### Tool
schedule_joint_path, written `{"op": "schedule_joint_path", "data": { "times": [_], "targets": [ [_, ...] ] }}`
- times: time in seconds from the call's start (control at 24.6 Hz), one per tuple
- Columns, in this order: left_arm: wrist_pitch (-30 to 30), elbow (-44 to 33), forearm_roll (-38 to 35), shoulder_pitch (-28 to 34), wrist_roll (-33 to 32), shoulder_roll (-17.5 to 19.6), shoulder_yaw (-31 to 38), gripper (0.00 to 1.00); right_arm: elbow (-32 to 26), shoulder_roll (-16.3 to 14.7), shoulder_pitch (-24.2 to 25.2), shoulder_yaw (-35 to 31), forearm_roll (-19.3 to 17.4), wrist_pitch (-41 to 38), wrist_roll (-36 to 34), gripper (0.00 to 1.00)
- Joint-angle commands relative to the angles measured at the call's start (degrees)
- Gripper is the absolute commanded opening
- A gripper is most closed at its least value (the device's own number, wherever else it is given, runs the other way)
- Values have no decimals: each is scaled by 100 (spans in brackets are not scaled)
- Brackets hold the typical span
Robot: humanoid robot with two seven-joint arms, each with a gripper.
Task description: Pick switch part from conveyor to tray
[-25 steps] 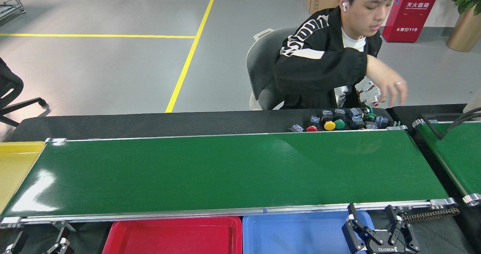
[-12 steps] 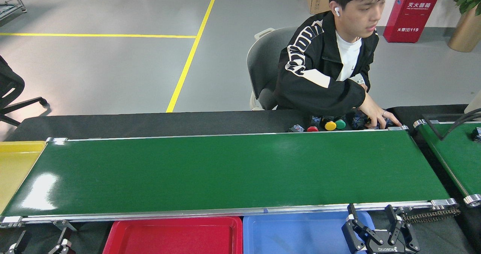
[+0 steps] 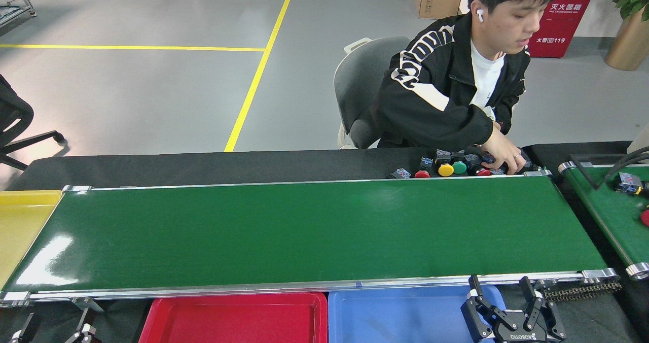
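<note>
Right pincer [image 3: 501, 288] spread over blue tray [image 3: 405, 317], left pincer [image 3: 53, 328] mostly cropped

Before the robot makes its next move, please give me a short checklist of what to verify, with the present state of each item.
1. Switch part on the conveyor within reach: not ok, the belt is bare.
2. Right hand open and free: ok, fingers spread, nothing between them.
3. Left hand ready: cannot tell, only its tips show at the picture's edge.
4. Blue tray free to receive a part: ok, the visible part is bare.
5. Person's hand away from the belt: ok, it is among the switch parts on the black table behind the rail.
6. Parts coming: ok, two lie on the second belt.
</note>
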Motion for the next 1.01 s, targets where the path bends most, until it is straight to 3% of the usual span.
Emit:
{"op": "schedule_joint_path", "data": {
  "times": [0.0, 0.16, 0.49, 0.97],
  "targets": [
    [-215, -49, 11, 9, 62, 62, 51, 100, -89, -32, -43, -7, -2, -18, -66, 100],
    [-198, -146, 73, 9, 159, 1, 113, 100, -89, -23, -52, -7, -2, -10, -66, 100],
    [-207, -120, 55, 71, 141, 335, 113, 100, -89, -14, -69, -7, -2, -1, -66, 100],
    [-48, -67, -41, 123, 9, 282, 34, 100, -45, -5, -95, -86, -20, 140, -5, 100]
  ]
}}
